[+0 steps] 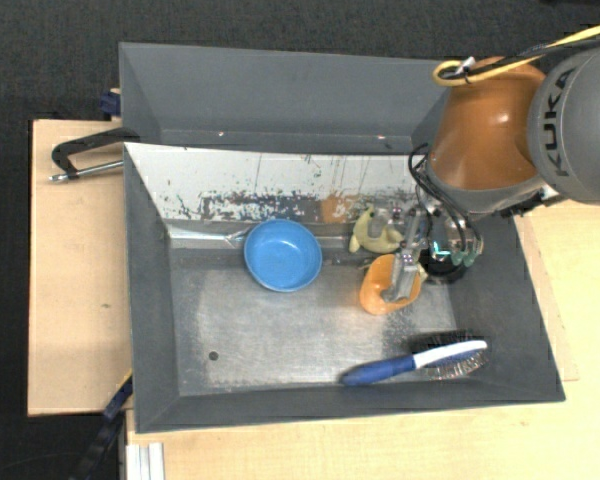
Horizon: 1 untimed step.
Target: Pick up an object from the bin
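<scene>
Though grip unreadable, gripper (412,266) at orange piece (376,294); bin (148,298) with blue bowl (282,254), brush (420,360).

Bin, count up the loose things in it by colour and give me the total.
Blue: 2, the bowl and the blue-handled brush
Orange: 1, the rounded piece at the gripper
Pale yellow: 1, the lump by the back wall
Silver: 1, the fork left of the bowl
Total: 5
</scene>
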### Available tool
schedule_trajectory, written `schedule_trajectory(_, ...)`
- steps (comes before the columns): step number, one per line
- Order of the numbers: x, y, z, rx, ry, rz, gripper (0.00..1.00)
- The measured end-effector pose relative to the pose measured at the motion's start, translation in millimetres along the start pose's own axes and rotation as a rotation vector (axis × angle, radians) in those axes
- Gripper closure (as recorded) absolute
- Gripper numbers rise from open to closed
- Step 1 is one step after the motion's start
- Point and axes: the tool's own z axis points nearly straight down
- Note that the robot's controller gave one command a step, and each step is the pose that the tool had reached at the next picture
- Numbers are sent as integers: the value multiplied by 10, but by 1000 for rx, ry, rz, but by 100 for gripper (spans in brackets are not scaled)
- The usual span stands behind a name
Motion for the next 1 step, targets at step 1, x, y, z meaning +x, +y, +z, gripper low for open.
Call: schedule_trajectory(1,159,-580,874,1,-7,-178,0)
